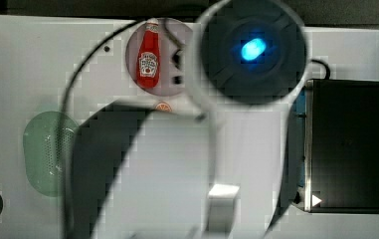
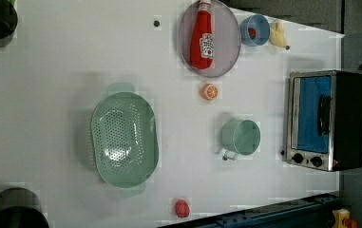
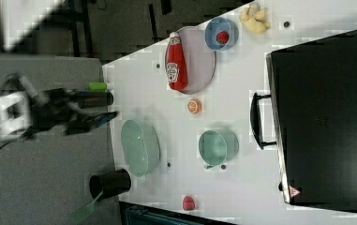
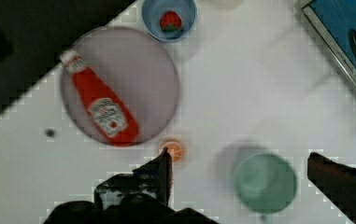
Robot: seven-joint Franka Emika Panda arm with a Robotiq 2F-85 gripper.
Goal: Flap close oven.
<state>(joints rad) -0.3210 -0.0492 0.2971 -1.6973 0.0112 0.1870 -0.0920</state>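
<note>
The black oven [image 2: 352, 118] stands at the left view's right, its silver front frame facing the table. The flap [image 2: 311, 114], a blue-tinted glass door with a black bar handle [image 2: 324, 114], sits upright and flush in that frame. From behind in the right view, the oven [image 3: 326, 117] shows its handle [image 3: 256, 121] sticking out toward the table. My gripper [image 4: 239, 155] hangs high over the table's middle, roughly above the orange half. It is open, with nothing between its fingers [image 4: 164, 170]. My arm [image 1: 246, 55] hides much of the top view.
A green colander [image 2: 124, 140] lies near the table's left end. A ketchup bottle [image 2: 203, 35] rests on a grey plate [image 2: 228, 42]. An orange half [image 2: 209, 91], a blue bowl [image 2: 255, 29] with a strawberry, a red fruit [image 2: 182, 208] and a black pot [image 3: 110, 183] stand around.
</note>
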